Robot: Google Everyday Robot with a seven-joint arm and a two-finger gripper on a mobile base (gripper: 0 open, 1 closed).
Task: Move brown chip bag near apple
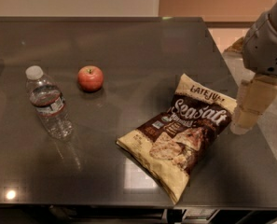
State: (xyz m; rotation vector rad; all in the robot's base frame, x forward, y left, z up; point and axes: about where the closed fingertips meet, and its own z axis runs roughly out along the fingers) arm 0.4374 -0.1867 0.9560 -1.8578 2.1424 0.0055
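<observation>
The brown chip bag (182,136) lies flat on the dark table (128,59), right of centre, with its cream-yellow bottom corner pointing at the front edge. The apple (90,78), small and red-orange, stands left of centre, well apart from the bag. My gripper (251,107) hangs from the grey arm (267,41) at the table's right edge. It is just right of the bag's top corner and well above the table surface.
A clear plastic water bottle (48,102) with a white cap stands on the left, in front and left of the apple. The table's right edge runs just beside the gripper, with lighter floor beyond it. The front edge is near the bag's lower tip.
</observation>
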